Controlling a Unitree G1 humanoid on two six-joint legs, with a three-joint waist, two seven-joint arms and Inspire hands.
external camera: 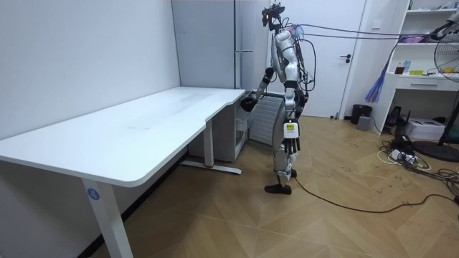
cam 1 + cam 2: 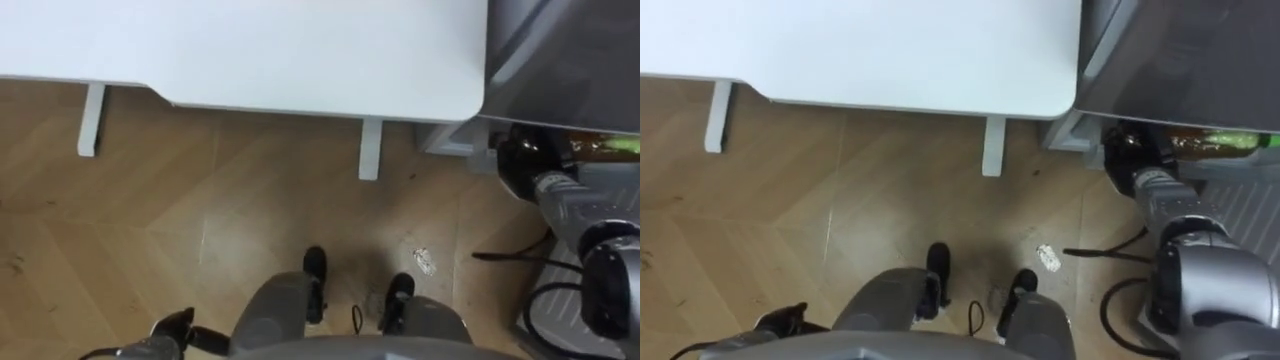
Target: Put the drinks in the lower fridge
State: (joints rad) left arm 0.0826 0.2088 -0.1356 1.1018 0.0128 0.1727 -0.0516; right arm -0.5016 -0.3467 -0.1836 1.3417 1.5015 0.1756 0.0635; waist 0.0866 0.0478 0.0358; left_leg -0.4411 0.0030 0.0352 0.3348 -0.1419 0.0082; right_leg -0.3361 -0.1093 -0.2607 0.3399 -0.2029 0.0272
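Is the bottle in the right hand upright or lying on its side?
On its side: the bottle sticks out roughly level from the right hand, its length running toward the robot's right.

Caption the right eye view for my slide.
Right hand holds a bottle out at the grey fridge, beside the white desk.

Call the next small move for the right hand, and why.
Probably ease the right hand a little further in and set the bottle down inside the fridge. The hand holds the bottle at the opening under the fridge's grey front, beside the white desk; whether the bottle already rests on a shelf I cannot tell.
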